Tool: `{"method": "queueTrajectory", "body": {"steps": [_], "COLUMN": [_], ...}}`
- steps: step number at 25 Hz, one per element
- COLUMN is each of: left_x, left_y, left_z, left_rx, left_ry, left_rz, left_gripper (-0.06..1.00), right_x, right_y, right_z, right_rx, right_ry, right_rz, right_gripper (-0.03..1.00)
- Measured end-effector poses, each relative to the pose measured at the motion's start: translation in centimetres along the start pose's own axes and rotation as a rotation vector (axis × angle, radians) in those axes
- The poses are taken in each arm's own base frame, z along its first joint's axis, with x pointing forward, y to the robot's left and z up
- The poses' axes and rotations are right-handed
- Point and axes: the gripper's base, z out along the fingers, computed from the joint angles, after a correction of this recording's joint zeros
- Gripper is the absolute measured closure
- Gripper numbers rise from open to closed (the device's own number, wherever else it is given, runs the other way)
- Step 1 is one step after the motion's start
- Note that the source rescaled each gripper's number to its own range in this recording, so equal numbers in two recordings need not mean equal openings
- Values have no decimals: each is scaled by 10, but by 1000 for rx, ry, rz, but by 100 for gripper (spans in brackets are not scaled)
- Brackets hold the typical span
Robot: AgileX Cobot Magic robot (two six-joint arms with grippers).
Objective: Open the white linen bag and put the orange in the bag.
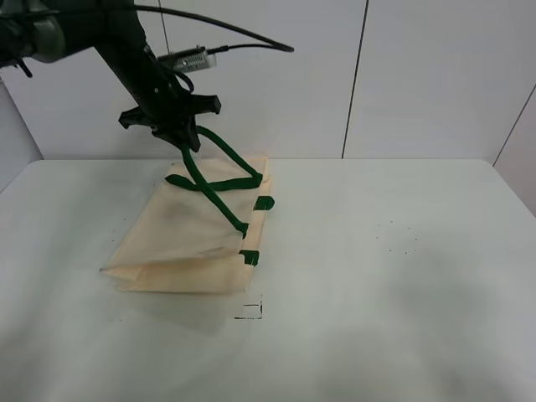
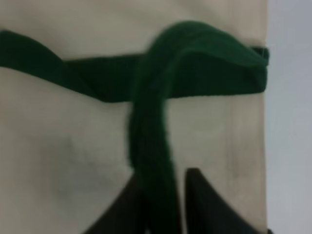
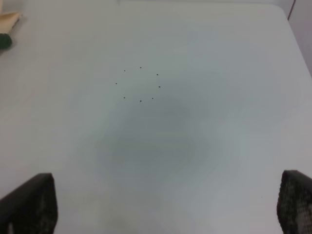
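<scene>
The white linen bag point(image 1: 188, 239) lies on the table left of centre, its mouth end facing right, with green tabs on that edge. My left gripper point(image 1: 186, 141) is above the bag's far end, shut on one dark green strap handle point(image 1: 219, 151) and holding it up off the cloth. The left wrist view shows the strap point(image 2: 151, 146) pinched between the dark fingers point(image 2: 197, 195) over the cream cloth point(image 2: 73, 161). My right gripper point(image 3: 163, 195) is open and empty over bare table; a corner of the bag point(image 3: 9, 19) shows at that view's edge. The orange is out of view.
A small black square mark point(image 1: 249, 310) sits on the white table point(image 1: 402, 335) just in front of the bag. A ring of tiny dots point(image 1: 398, 239) marks the table to the right, and it also shows in the right wrist view point(image 3: 140, 84). A white panelled wall stands behind.
</scene>
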Motion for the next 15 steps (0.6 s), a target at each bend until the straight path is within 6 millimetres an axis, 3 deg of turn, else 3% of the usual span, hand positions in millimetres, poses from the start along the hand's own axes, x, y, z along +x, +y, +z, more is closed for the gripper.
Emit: {"method": "queueTrajectory", "body": {"steps": [3, 5, 8, 12, 15], "left_x": [1, 1, -1, -1, -2], "left_y": [1, 2, 7, 21, 27], "left_z": [13, 15, 15, 13, 12], "left_rx": [4, 3, -62, -235, -270], "left_ry": [29, 28, 16, 10, 8], "left_rz": [-6, -6, 22, 50, 39], "left_gripper": [32, 14, 5, 3, 3], "right_x": [0, 0, 0, 0, 0], "right_y": [0, 0, 0, 0, 0], "right_z": [0, 0, 0, 0, 0], "right_rx": [0, 0, 0, 0, 0], "right_ry": [0, 0, 0, 0, 0], "right_rz": [0, 0, 0, 0, 0], "right_gripper": [-3, -3, -3, -3, -3]}}
